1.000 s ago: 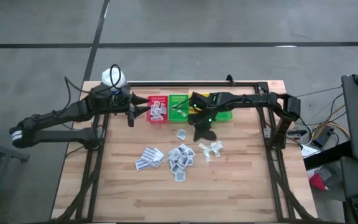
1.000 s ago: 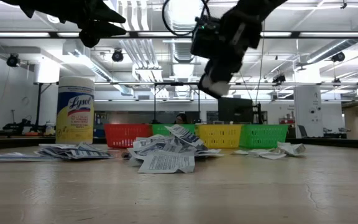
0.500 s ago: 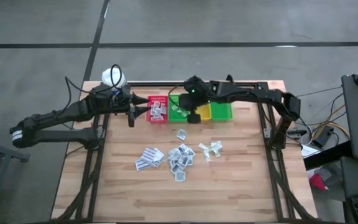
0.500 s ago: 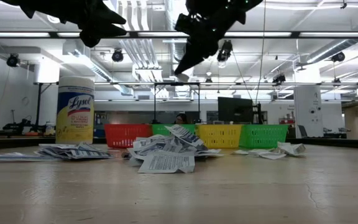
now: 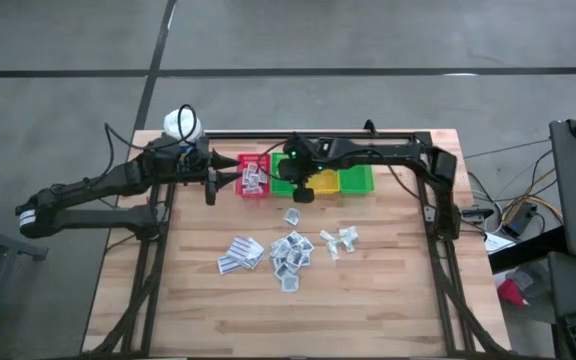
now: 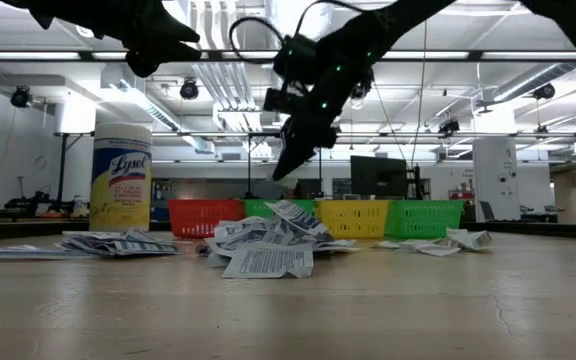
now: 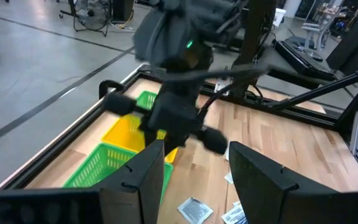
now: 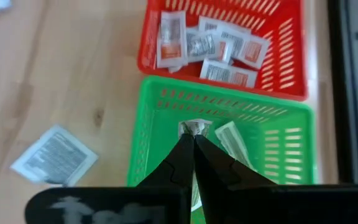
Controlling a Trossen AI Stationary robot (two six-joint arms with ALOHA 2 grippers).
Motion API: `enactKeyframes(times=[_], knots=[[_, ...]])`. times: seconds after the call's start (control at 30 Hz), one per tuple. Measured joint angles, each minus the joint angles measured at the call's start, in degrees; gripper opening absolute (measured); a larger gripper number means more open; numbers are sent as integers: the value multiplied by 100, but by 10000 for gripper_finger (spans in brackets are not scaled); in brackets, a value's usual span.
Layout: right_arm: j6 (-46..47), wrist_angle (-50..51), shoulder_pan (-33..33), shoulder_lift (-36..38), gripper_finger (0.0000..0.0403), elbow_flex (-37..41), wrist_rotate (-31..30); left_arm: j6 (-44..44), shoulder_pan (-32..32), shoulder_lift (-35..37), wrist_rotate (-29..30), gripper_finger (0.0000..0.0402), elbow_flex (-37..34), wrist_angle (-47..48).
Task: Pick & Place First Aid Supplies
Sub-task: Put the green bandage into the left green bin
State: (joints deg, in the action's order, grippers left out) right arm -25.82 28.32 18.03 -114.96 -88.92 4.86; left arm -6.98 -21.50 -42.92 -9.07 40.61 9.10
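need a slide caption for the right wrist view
Shut right gripper above the green bin; sachets in the red bin.

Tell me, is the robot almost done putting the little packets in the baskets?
Not yet. Several packets already lie in the red bin, and a couple in the green bin. The right gripper is shut over that green bin, pinching a small packet. The left gripper hangs open near the bins. A pile of packets remains on the table.
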Motion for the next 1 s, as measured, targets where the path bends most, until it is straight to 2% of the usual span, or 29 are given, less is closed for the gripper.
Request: enactKeyframes(times=[0.17,0.43,0.53,0.9,1.0], knots=[[-109,101,50,-451,8,-320,-1,-49,0,5,-1,174,-121,-30],[-353,1074,74,-983,9,-1152,-15,-219,0,16,-3,175,-357,-245],[-390,1162,82,-1110,12,-1286,-29,-219,0,20,-3,175,-363,-281],[-413,1355,112,-1253,94,-1500,-44,-193,0,73,-5,175,-368,-313],[-514,1381,110,-1168,112,-1500,-230,-197,0,77,-5,174,-368,-313]])
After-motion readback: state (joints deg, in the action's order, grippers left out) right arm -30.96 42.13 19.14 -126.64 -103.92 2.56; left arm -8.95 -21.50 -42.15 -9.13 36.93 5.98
